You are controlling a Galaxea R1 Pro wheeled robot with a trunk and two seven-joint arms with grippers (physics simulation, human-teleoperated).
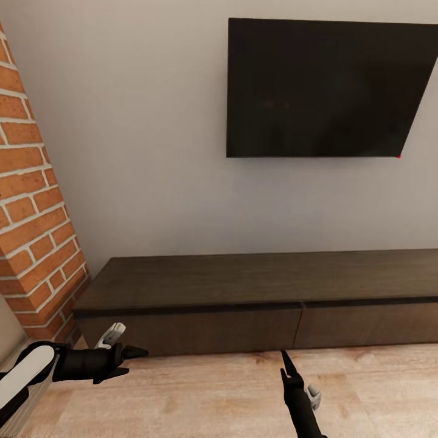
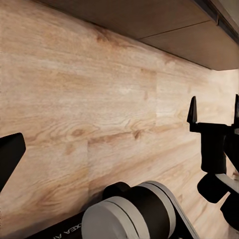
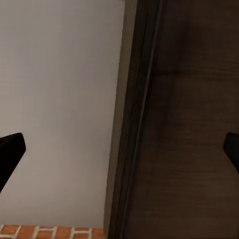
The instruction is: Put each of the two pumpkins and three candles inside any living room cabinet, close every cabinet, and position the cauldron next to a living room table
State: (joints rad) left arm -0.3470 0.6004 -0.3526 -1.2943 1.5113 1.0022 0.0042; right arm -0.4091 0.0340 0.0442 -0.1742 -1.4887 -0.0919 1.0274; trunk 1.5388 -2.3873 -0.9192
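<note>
The cabinet (image 1: 243, 280) is a long low dark brown unit against the wall, and both drawer fronts (image 1: 201, 331) I can see are shut. My left gripper (image 1: 135, 360) hovers open and empty over the floor by the cabinet's left end. My right gripper (image 1: 286, 365) points at the seam between the two fronts, open and empty; the left wrist view shows its fingers (image 2: 192, 113) apart. In the right wrist view the cabinet (image 3: 194, 124) is close, between my spread fingertips (image 3: 10, 149). The pumpkins, candles, cauldron and table are out of view.
A black TV (image 1: 328, 88) hangs on the pale wall above the cabinet. A red brick column (image 1: 30, 213) stands at the left, right beside the cabinet's end. A light wooden floor (image 1: 201, 395) stretches in front of the cabinet.
</note>
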